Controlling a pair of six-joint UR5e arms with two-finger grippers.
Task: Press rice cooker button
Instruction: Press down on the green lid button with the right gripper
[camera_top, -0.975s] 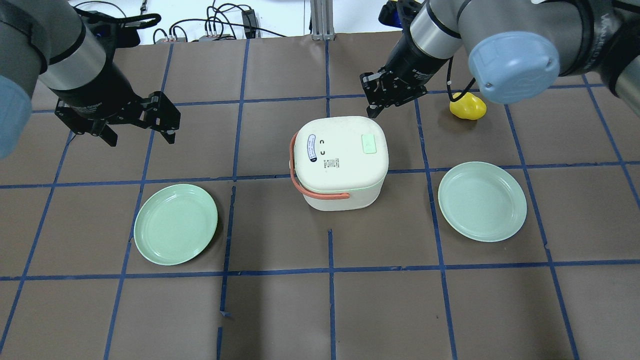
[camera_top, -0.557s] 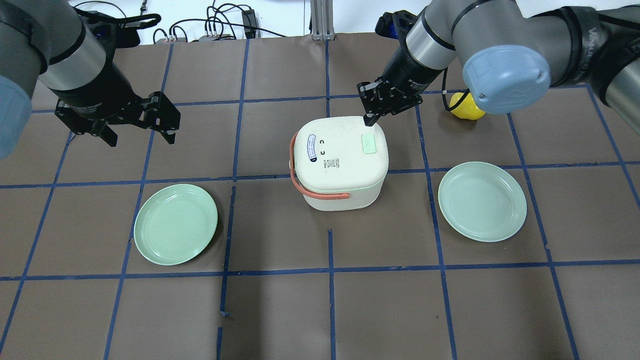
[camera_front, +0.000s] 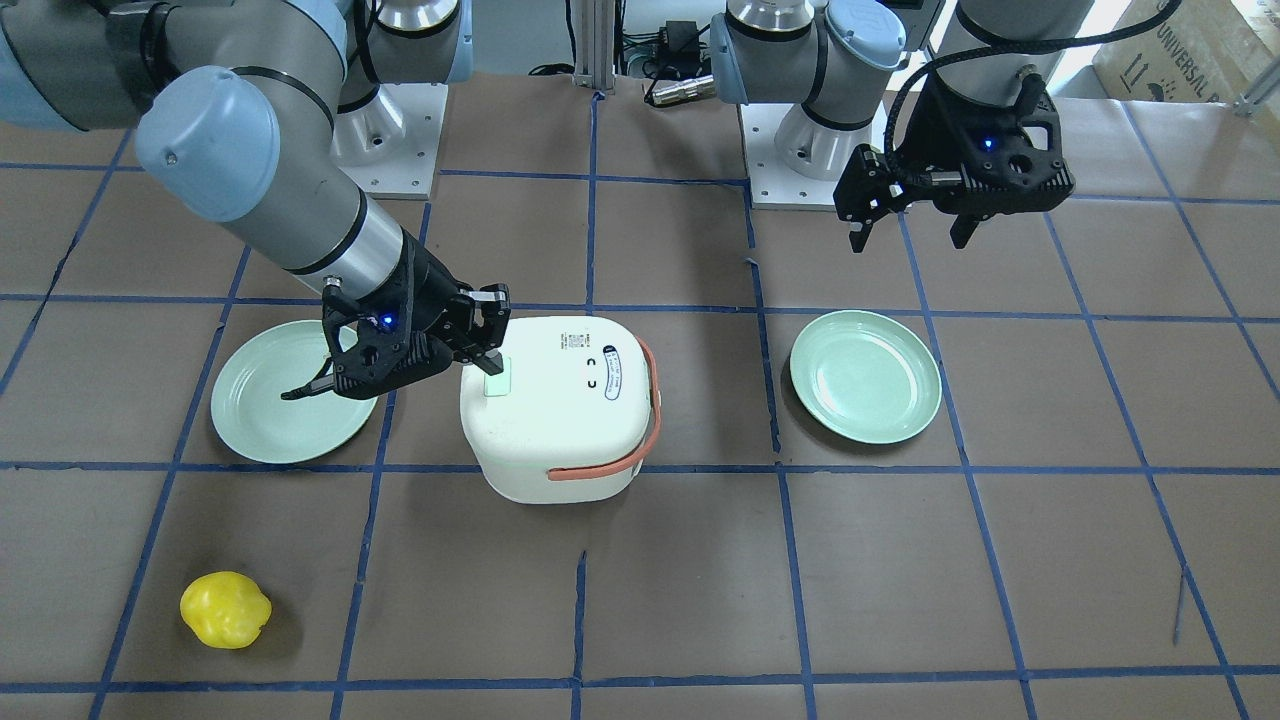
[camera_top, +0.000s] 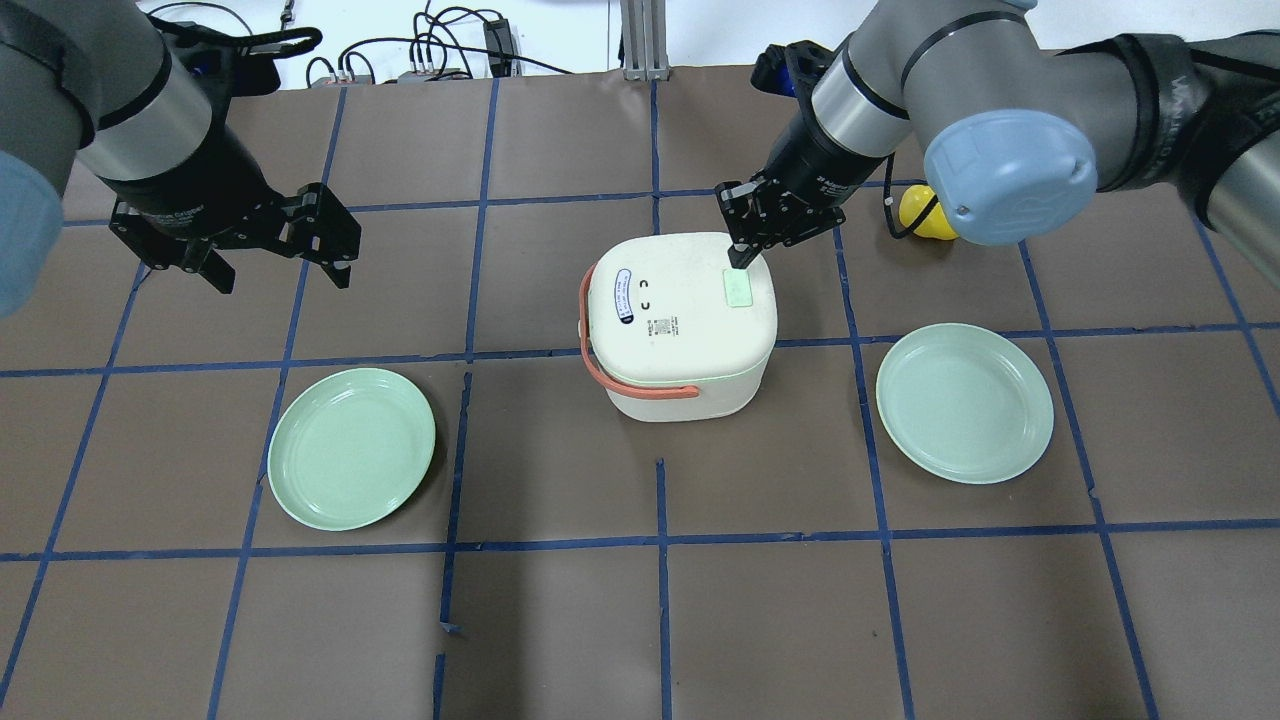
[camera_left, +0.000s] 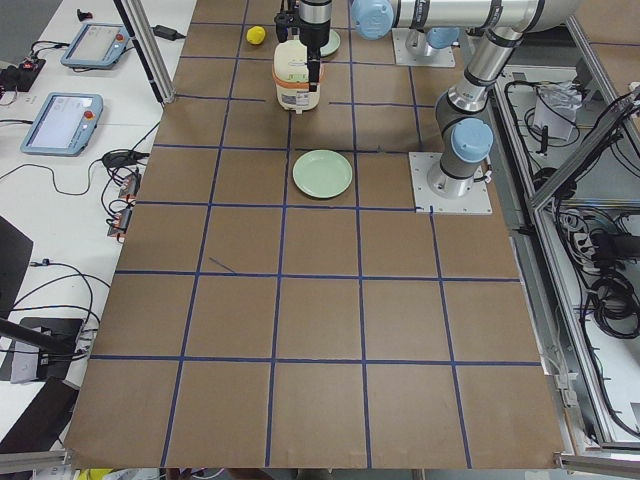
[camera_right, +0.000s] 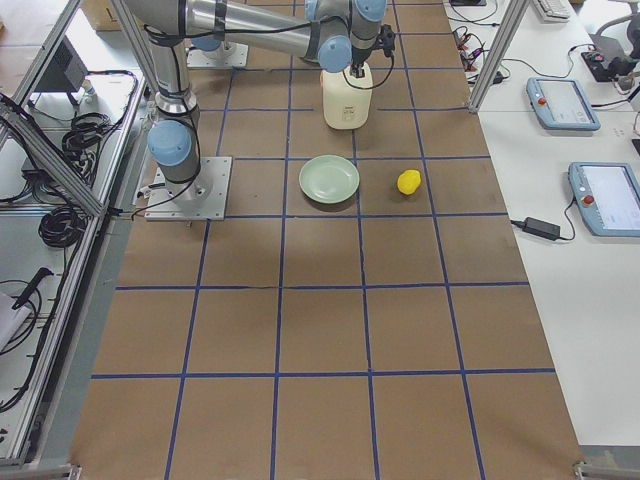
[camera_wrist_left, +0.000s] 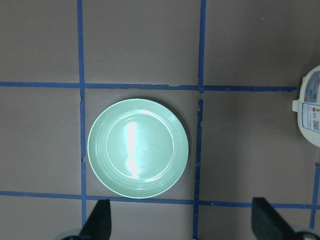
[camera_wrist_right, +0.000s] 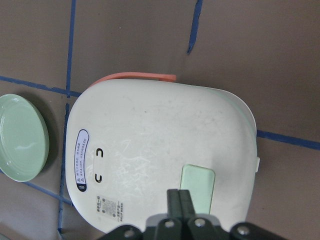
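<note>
The rice cooker (camera_top: 680, 325) stands near the middle of the brown table (camera_top: 560, 620), between two mint-green plates, one on the robot's left (camera_top: 351, 448) and one on its right (camera_top: 964, 402). Its pale green button (camera_top: 737, 289) sits on the right-hand part of the lid. The button is a rounded rectangle whose long axis runs from the robot's side to the far side, while the salmon strap handle (camera_top: 610, 375) wraps the cooker's left and near sides. The right gripper (camera_top: 737, 258) is by far the nearer tool. Its fingers (camera_wrist_right: 179, 200) are pressed together into one tip that points down at the button's far end, so the button's middle lies slightly toward the robot from it. Whether the tip is touching the button cannot be told. The next move seems to be a short push downward. The left gripper (camera_top: 282, 276) hangs with its jaws spread, well apart from the cooker. A yellow toy fruit (camera_top: 925, 220) lies beyond the right arm.
</note>
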